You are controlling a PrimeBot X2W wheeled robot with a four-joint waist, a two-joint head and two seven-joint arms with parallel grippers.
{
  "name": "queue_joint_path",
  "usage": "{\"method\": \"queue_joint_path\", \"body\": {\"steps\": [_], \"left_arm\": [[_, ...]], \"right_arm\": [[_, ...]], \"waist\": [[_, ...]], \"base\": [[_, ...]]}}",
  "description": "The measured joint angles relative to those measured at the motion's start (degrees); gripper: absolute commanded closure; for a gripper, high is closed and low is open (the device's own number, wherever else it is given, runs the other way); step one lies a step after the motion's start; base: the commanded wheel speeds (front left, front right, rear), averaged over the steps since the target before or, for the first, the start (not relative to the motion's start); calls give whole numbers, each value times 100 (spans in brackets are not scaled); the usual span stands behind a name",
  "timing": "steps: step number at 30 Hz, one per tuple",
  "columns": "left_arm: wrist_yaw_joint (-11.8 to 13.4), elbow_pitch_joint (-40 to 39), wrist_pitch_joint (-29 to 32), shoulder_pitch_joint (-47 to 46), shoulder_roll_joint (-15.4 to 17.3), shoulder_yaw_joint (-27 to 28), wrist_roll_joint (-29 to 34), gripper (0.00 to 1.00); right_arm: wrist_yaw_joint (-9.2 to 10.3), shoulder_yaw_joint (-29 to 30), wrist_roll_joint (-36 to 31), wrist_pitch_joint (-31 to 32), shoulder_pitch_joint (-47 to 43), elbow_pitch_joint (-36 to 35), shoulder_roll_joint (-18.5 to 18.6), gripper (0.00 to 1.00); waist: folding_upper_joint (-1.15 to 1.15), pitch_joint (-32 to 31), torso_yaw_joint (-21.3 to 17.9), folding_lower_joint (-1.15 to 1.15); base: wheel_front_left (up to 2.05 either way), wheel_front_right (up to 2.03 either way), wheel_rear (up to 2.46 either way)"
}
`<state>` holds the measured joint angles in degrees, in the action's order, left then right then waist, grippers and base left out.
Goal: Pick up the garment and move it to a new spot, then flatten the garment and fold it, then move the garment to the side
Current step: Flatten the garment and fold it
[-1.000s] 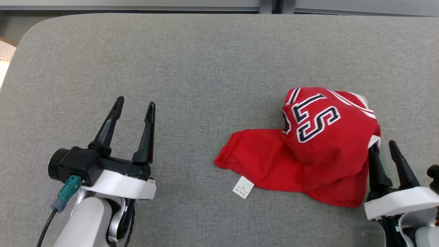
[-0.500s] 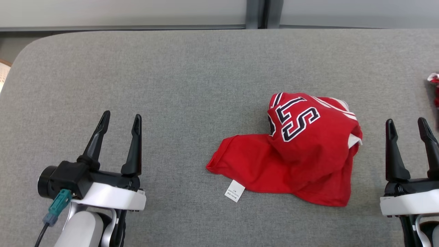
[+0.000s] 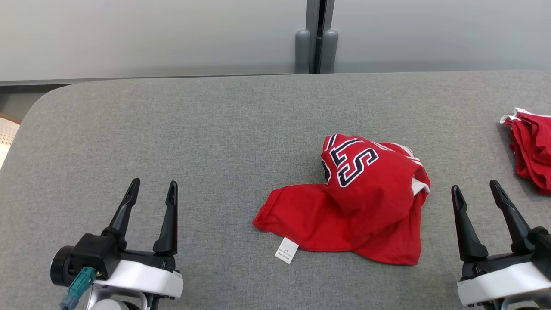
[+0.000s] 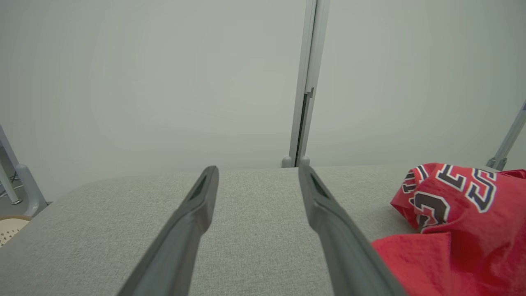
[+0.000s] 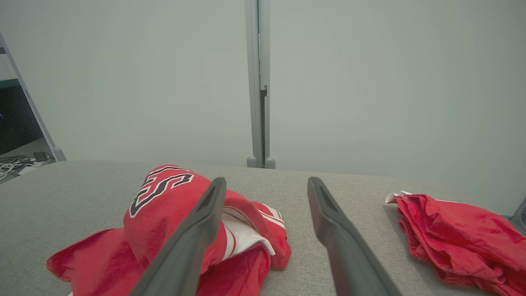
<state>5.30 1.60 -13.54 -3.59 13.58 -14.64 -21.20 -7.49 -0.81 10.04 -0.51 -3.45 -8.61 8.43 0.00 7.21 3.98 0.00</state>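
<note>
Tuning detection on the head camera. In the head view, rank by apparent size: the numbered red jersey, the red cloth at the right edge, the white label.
1. red jersey, largest.
2. red cloth, smaller as seen, though the frame edge cuts it off, so its full extent is unsure.
3. white label, smallest.

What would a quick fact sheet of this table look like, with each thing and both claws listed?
surface: grey padded table
jersey: red, crumpled, right of centre, not yet flattened
tag: white, at the jersey's near edge
other cloth: red, bunched at far right
left claw: open, empty, well left of the jersey
right claw: open, empty, just right of the jersey
</note>
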Motion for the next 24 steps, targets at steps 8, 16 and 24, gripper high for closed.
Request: {"method": "queue_joint_path", "body": {"steps": [8,16,24], "left_arm": [[32,-148,118,82,36,-81,0,0],[8,-181,280,48,35,-280,15,0],[-656,234,844,-596,-258,-1269,127,0]], "right_arm": [[0,-12,45,2,-7,-1,-11,0],[0,12,73,1,-1,47,-38,0],[0,-47,102,2,176,45,-77,0]], "waist": [[0,-43,-12,0],[0,2,11,0],[0,259,-15,0]], "base": [[0,0,0],[0,0,0],[0,0,0]]}}
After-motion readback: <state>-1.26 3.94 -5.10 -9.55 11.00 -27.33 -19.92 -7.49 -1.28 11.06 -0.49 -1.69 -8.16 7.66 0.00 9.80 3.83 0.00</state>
